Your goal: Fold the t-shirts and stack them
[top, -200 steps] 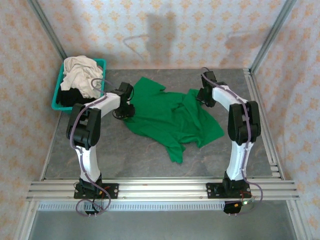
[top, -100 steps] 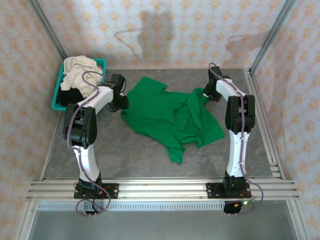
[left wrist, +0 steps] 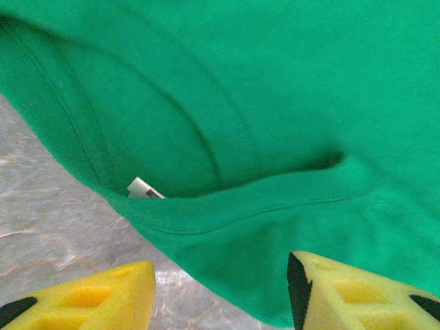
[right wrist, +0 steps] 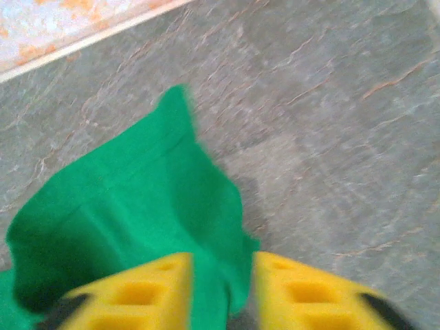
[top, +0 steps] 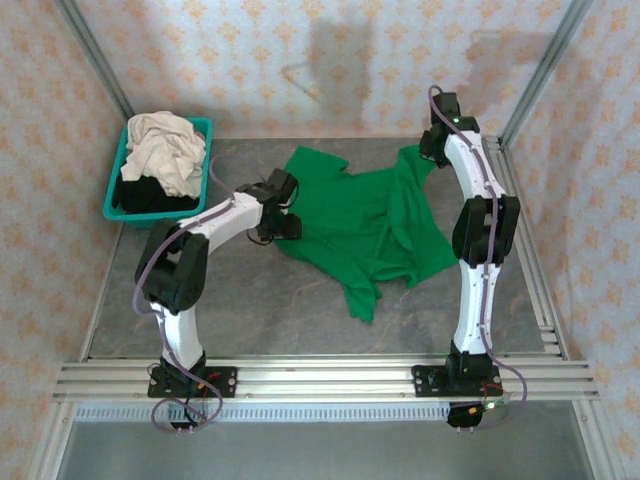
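The green t-shirt [top: 365, 225] lies crumpled mid-table, while cream and black shirts [top: 160, 160] sit in the teal basket [top: 113, 190]. The right gripper [right wrist: 220, 292] pinches the green cloth's far corner; the left gripper [left wrist: 220, 292] hovers released over its collar.

Green t-shirt spread on the table, cream-white and black shirts heaped at far left

The bright green t-shirt [top: 365, 225] lies crumpled and unfolded across the middle of the table, one corner drawn up toward the far right and a narrow tail trailing toward the near edge; its collar with a small white tag faces up at its left side. The cream-white shirt [top: 165, 150] sits bunched on top of the black shirt [top: 140, 195] at far left.
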`<state>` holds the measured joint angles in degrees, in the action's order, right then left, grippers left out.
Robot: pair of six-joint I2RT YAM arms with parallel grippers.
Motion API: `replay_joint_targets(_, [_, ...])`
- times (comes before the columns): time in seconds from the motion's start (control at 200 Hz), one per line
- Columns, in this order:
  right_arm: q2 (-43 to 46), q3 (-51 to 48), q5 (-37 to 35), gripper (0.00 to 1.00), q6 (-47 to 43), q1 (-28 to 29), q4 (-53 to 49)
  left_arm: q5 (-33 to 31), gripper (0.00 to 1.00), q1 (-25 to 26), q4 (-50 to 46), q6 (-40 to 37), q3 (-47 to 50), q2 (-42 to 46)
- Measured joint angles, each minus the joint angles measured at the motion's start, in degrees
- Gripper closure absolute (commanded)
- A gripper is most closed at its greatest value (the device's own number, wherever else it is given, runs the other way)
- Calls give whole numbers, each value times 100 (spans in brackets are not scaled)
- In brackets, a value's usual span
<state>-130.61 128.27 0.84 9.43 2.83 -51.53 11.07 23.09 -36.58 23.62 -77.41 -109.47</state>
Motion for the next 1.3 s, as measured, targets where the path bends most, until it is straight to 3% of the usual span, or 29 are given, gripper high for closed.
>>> replay_joint_targets(0.12, [551,-1038,-81,38,83,0,66,4,56,-70,103,114,173,-319])
replay_joint_targets(0.23, [1593,-3141,146,35,208,0,356,-24,85,-107,133,162,103,-365])
replay_joint_targets(0.335, [2603,-4852,597,26,404,42,737,-59,100,-168,35,118,-85,-474])
replay_joint_targets(0.465, [3434,-6249,682,25,758,352,1005,57,100,-306,11,63,-184,-522])
replay_joint_targets(0.621, [3589,-7189,721,32,1110,599,1394,142,100,-743,15,9,-186,-522])
replay_joint_targets(0.801, [3600,-7442,533,76,1410,518,1528,157,100,-1228,-31,-149,-273,-522])
replay_joint_targets(0.886, [3685,-7534,463,91,1504,380,1663,155,100,-1366,-90,-229,-407,-522])
replay_joint_targets(0.946, [3792,-7593,431,94,1550,260,1672,155,95,-1425,-170,-275,-544,-522])
replay_joint_targets(1.021, [4019,-7632,389,95,1545,151,1663,155,72,-1438,-225,-330,-654,-518])
replay_joint_targets(1.141, [4607,-7656,389,95,1547,129,1641,133,55,-1397,-267,-365,-549,-262])
replay_joint_targets(1.301, [5281,-7656,385,95,1596,129,1565,-472,50,-863,-608,-177,-197,815])
